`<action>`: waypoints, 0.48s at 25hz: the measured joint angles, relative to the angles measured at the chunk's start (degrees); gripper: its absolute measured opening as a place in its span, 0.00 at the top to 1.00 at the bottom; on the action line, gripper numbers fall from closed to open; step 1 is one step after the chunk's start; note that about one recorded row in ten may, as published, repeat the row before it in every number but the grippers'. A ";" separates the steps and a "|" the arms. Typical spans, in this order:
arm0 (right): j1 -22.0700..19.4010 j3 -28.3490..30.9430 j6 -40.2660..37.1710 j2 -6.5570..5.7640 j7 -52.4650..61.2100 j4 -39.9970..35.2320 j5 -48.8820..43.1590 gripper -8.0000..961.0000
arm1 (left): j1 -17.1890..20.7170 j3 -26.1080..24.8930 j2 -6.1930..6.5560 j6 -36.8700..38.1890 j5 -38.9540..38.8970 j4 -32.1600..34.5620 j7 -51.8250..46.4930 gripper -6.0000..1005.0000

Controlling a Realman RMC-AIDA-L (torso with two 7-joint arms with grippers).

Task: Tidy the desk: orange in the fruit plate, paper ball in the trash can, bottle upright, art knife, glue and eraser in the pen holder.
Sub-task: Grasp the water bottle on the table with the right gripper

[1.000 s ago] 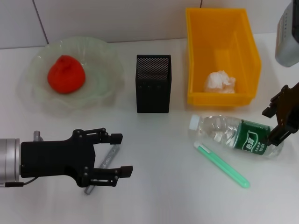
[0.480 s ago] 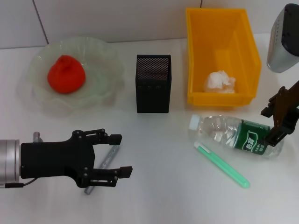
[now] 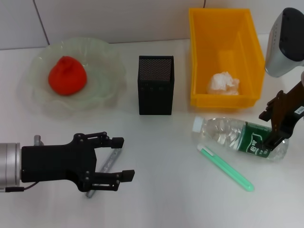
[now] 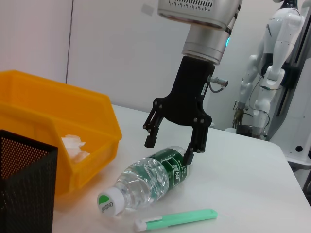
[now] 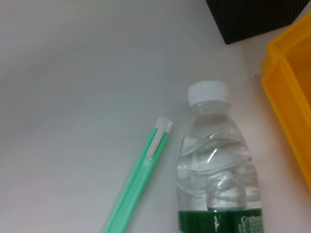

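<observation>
Shifting inward: right gripper (image 3: 274, 124) | open astride lying bottle (image 3: 240, 137)

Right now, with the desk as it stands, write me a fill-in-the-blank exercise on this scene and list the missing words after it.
1. The orange sits in the ____ plate.
2. The paper ball is inside the bin coloured ____.
3. The bottle with the green label is ____ on the table, not upright.
4. The open right gripper straddles the bottle's ____ end, away from the cap.

Missing words: fruit; yellow; lying; bottom
</observation>
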 joint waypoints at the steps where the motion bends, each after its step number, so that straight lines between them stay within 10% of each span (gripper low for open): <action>1: 0.07 0.00 0.26 0.00 0.00 0.47 0.01 0.13 | 0.00 0.00 0.00 0.00 0.00 0.00 0.00 0.21; 12: 0.34 -0.18 2.30 -0.01 0.35 3.11 0.10 0.13 | -0.09 0.00 0.00 -0.18 0.00 -0.12 0.14 0.21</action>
